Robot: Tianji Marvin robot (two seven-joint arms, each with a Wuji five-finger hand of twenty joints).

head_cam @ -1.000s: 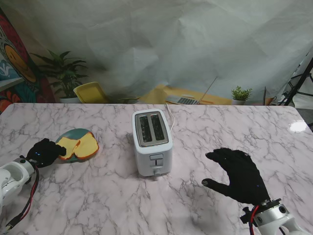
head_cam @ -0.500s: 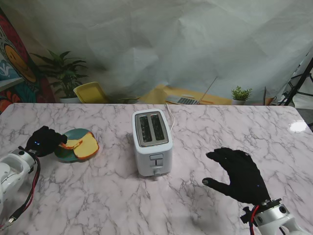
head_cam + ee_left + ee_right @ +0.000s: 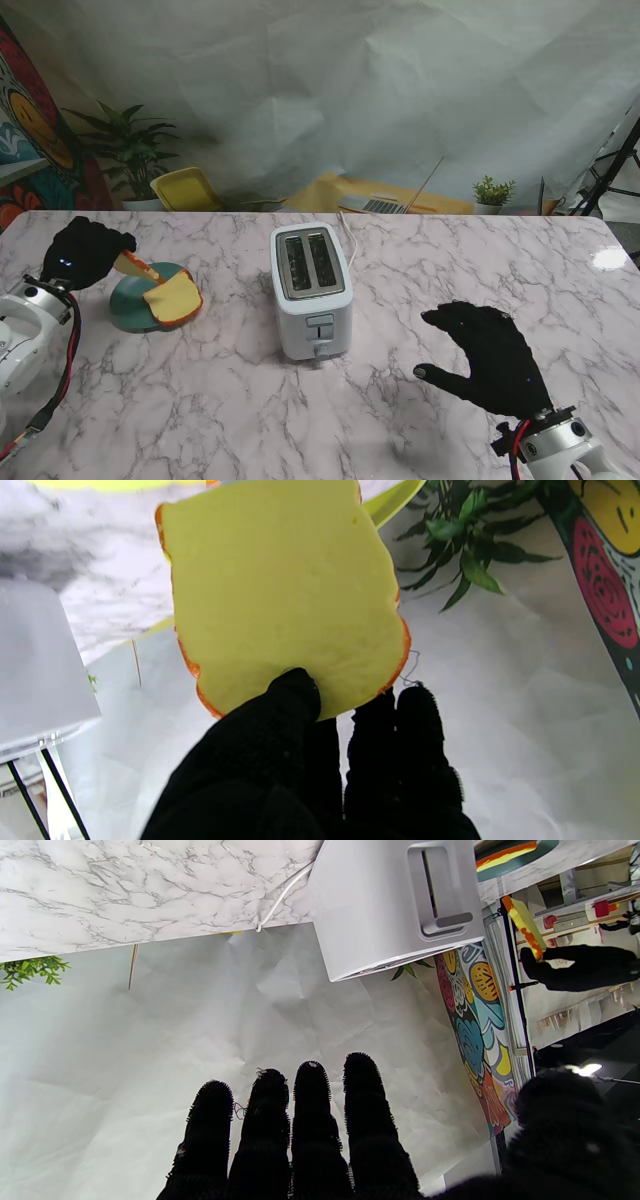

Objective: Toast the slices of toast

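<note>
From the stand camera I see my left hand (image 3: 85,250) up above the marble table (image 3: 200,390), at the far left. It is closed on one toast slice (image 3: 133,266), pinching it by an edge, and the slice hangs tilted over the teal plate (image 3: 125,305). A second toast slice (image 3: 173,297) lies flat on that plate. The white toaster (image 3: 311,290) stands in the middle of the table, with two slots on top, and nothing shows sticking out of them. Its lever faces me. My right hand (image 3: 490,355) is on the right side, well apart from the toaster, fingers spread wide and holding nothing. A small plant (image 3: 492,192) sits past the far edge of the table.

In the left wrist camera the toast slice (image 3: 280,590) fills about a quarter of the view. It is pale yellow with an orange crust. My thumb (image 3: 295,692) presses on its face and the other fingers (image 3: 417,720) are behind it. The toaster is a white blur at the side.

In the right wrist camera my four fingers (image 3: 312,1100) are straight and side by side, with nothing between them. The toaster (image 3: 395,905) is ahead, showing its lever slot. Farther off I can see the left hand (image 3: 580,967) holding its slice on edge
</note>
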